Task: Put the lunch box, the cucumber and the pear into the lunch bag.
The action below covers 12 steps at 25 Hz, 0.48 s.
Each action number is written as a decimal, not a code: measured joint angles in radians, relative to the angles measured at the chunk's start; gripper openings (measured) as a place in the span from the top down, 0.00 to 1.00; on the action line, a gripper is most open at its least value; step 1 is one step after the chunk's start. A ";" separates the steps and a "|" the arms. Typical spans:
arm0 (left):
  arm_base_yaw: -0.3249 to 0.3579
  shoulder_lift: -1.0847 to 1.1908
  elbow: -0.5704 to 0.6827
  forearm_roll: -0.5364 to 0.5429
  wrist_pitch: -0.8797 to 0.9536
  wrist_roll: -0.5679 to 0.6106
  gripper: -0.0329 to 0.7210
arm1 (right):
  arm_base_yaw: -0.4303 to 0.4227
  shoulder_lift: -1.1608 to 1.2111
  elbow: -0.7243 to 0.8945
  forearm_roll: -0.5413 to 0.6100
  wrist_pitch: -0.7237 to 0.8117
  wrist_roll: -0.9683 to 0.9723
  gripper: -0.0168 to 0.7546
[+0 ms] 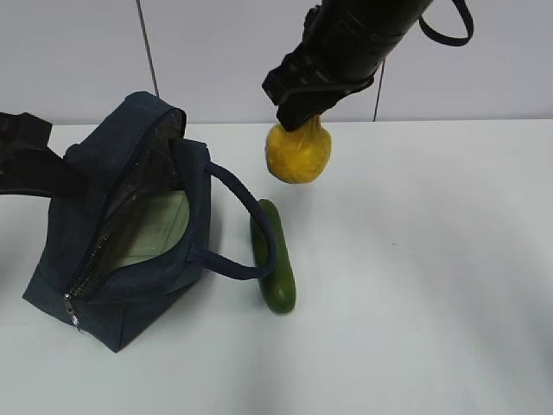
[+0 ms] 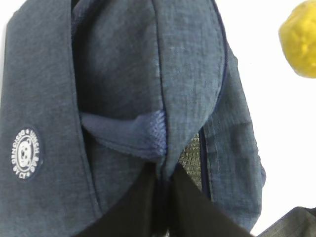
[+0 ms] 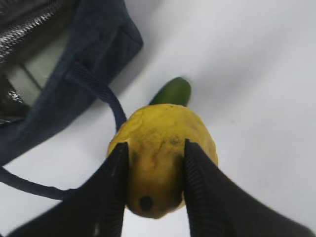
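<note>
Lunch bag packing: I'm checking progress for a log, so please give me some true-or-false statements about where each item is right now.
1. The lunch box lies inside the open lunch bag. True.
2. The cucumber is in the bag. False: it lies on the table beside the bag.
3. The right claw grips the pear. True.
4. The pear rests on the table. False: it is held above it.
5. The left claw is open and free. False: it is shut on the bag's fabric.

A smooth white table (image 1: pixel 432 285) fills the foreground under soft, even light, backed by a pale grey panelled wall (image 1: pixel 216 52) with thin vertical seams.
</note>
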<state>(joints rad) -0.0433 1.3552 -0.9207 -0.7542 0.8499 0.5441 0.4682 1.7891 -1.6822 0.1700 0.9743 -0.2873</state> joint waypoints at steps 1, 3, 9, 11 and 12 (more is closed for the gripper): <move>0.000 0.000 0.000 0.000 0.000 0.000 0.96 | 0.000 -0.004 0.000 0.043 -0.002 -0.018 0.64; 0.000 0.000 0.000 0.000 0.000 0.000 0.96 | 0.000 -0.005 0.000 0.125 -0.012 -0.061 0.64; 0.000 0.000 0.000 0.000 0.001 0.000 0.96 | 0.003 -0.005 0.000 0.412 -0.082 -0.207 0.64; 0.000 0.000 0.000 0.000 0.001 0.000 0.96 | 0.003 0.000 0.000 0.495 -0.109 -0.259 0.64; 0.000 0.000 0.000 0.000 0.001 0.000 0.96 | 0.003 0.004 0.000 0.530 -0.117 -0.286 0.64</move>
<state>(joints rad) -0.0433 1.3552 -0.9207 -0.7542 0.8509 0.5441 0.4709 1.7933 -1.6822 0.7003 0.8578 -0.5738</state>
